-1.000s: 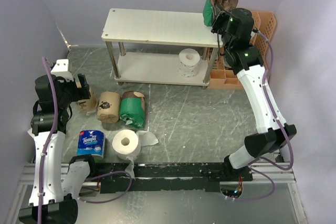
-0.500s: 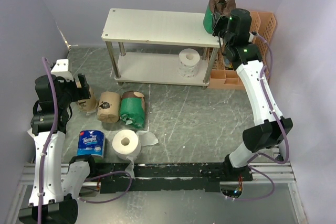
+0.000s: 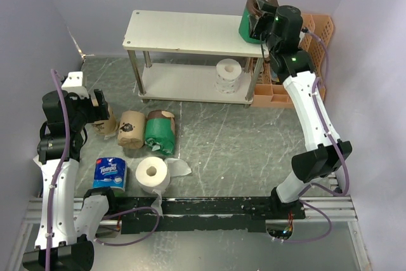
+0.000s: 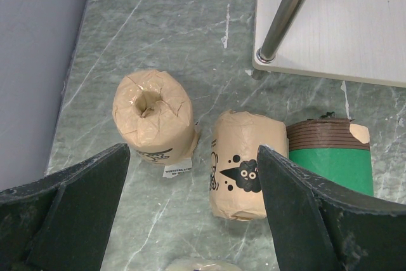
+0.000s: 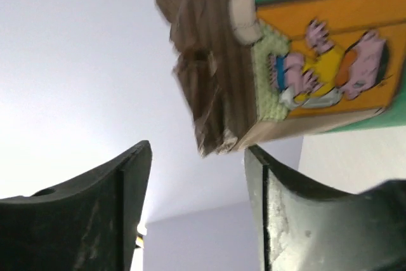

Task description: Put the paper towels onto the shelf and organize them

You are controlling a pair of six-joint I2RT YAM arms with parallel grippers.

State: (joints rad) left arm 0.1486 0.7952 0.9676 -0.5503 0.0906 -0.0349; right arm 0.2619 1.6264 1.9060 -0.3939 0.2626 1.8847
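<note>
The shelf point(image 3: 184, 33) stands at the back. A green-wrapped paper towel roll with a brown top point(image 3: 252, 20) leans on the right end of its top board. My right gripper point(image 3: 264, 26) is open just to the right of it. In the right wrist view that roll point(image 5: 304, 49) lies just past the fingertips point(image 5: 298, 220) of the right gripper point(image 5: 196, 201). A white roll point(image 3: 228, 75) stands on the lower board. My left gripper point(image 3: 101, 111) is open above an upright tan roll point(image 4: 152, 115). Beside that lie a tan roll point(image 4: 246, 172) and a green roll point(image 4: 330, 157).
A blue Tempo roll point(image 3: 110, 174) and a white roll point(image 3: 152, 174) with a loose tail sit near the left arm's base. An orange slotted rack point(image 3: 304, 61) stands right of the shelf. A metal shelf leg point(image 4: 288, 14) rises close ahead of the left gripper point(image 4: 193, 207).
My right gripper has opened and let go of the green roll, which has dropped slightly left onto the top board. The left arm has not moved.
</note>
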